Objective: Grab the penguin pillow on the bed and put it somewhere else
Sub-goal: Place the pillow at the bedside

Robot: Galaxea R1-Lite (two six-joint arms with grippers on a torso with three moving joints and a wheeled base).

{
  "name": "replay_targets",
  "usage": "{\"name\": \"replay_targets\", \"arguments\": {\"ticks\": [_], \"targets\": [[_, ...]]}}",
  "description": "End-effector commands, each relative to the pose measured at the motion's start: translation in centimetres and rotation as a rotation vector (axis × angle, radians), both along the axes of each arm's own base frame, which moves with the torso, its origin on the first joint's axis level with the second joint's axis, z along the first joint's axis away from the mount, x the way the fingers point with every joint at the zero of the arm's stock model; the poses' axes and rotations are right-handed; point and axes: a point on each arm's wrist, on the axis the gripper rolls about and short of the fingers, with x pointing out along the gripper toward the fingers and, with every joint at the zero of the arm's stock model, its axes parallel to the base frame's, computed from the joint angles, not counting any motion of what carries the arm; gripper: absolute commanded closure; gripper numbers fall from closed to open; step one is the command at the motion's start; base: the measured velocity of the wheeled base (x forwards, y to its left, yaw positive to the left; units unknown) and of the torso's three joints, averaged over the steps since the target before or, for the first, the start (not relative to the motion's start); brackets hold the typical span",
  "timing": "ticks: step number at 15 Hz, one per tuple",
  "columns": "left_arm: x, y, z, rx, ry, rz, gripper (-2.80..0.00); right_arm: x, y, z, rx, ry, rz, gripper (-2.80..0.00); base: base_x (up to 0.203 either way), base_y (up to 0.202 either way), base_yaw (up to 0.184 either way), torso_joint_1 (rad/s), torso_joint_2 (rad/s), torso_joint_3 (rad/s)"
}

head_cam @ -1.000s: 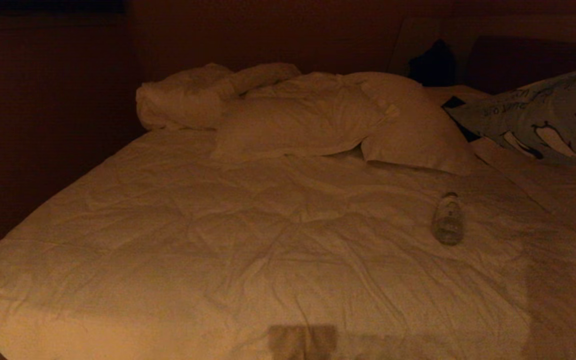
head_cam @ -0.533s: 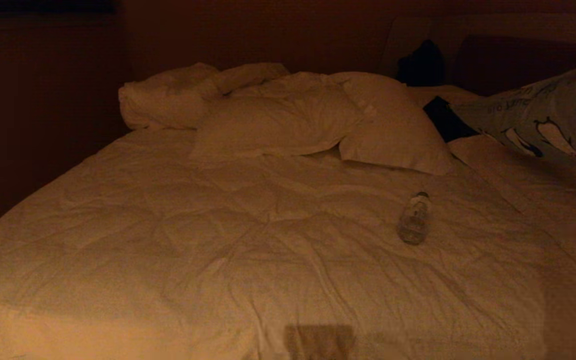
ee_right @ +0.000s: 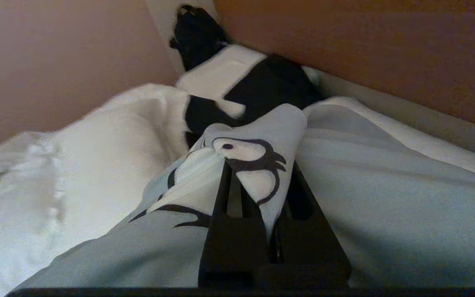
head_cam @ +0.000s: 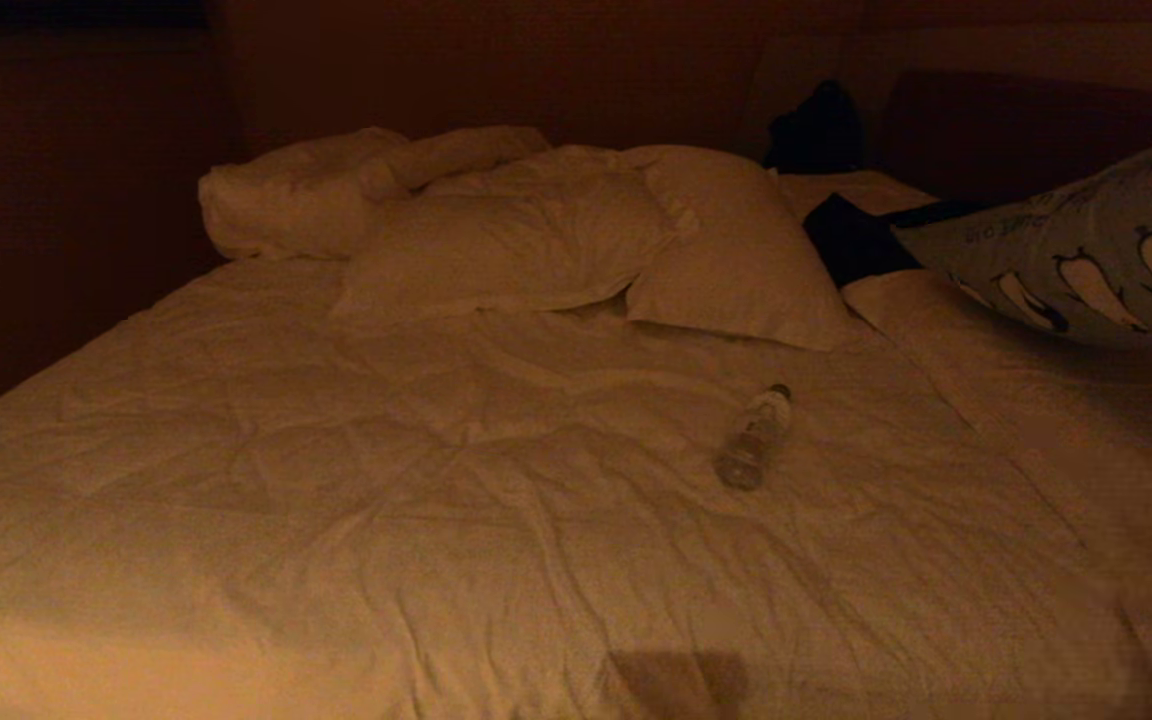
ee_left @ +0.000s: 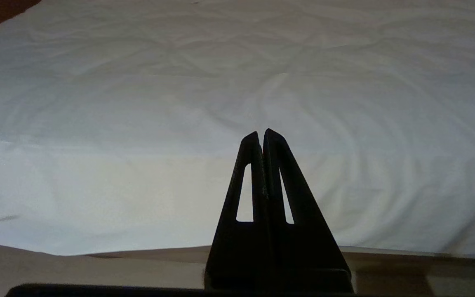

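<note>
**Penguin pillow pinched and carried at the right edge**

Head view: penguin pillow (head_cam: 1086, 260) hangs at the right edge of the frame, raised off the bed (head_cam: 436, 520), its long axis running from the middle right out past the frame edge. A line of dark lettering runs along its upper flange, too small and skewed to read. White pillows (head_cam: 576, 240) are heaped at upper centre, a dark cloth (head_cam: 851, 240) lies between them and the penguin pillow, and a clear bottle (head_cam: 754, 437) lies on its side on the duvet right of centre; its label cannot be read. Neither arm shows here.

Left wrist view: left hand (ee_left: 262, 134) is closed tip to tip on nothing, pointing across bare duvet, well apart from the pillow.

Right wrist view: right hand (ee_right: 258, 181) is clamped on a gathered fold of the pillow's fabric, one printed penguin draped over the fingers at centre frame. The pillow's body spreads back toward the camera, so it trails behind the grip; any set-down depends on swinging that trailing length clear of the white pillows. No brand is visible.
</note>
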Motion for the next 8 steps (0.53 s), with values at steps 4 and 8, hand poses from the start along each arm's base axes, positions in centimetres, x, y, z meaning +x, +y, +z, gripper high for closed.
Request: {"name": "replay_targets", "arguments": {"ticks": [4, 8], "targets": [[0.00, 0.00, 0.00, -0.002, 0.000, 0.002, 0.00, 0.22, -0.13, -0.28, 0.003, 0.004, 0.006, 0.00, 0.000, -0.183, 0.001, 0.004, 0.00, 0.000], [0.00, 0.00, 0.00, -0.002, 0.000, 0.002, 0.00, 0.06, 0.05, -0.05, -0.001, 0.000, 0.007, 0.00, 0.000, -0.046, -0.001, 0.001, 0.00, -0.001]]}}
